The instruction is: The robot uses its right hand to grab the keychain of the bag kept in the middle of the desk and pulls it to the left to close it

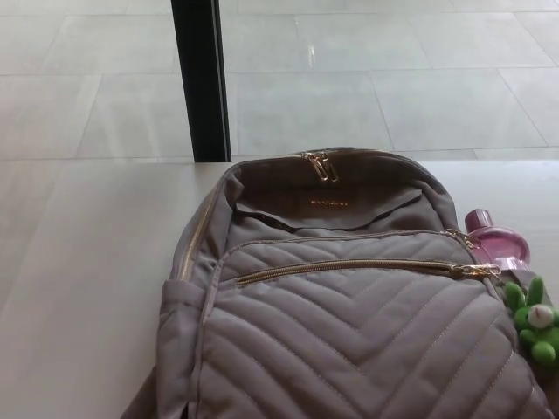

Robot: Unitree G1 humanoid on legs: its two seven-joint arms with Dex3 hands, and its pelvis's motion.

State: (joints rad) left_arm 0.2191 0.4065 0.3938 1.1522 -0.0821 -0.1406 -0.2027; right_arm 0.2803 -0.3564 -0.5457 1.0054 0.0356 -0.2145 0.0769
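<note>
Taupe quilted backpack (349, 332) on white desk (79, 262), gold label (329, 203) unreadable, green plush keychain (535, 319), fingers' state untellable

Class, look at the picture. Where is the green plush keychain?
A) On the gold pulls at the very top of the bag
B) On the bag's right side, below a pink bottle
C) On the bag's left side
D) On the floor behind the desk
B: the green plush keychain sits at the right side of the bag, just below the pink bottle.

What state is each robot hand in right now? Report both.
Left robot hand: not in view.
Right robot hand: not in view.
</note>
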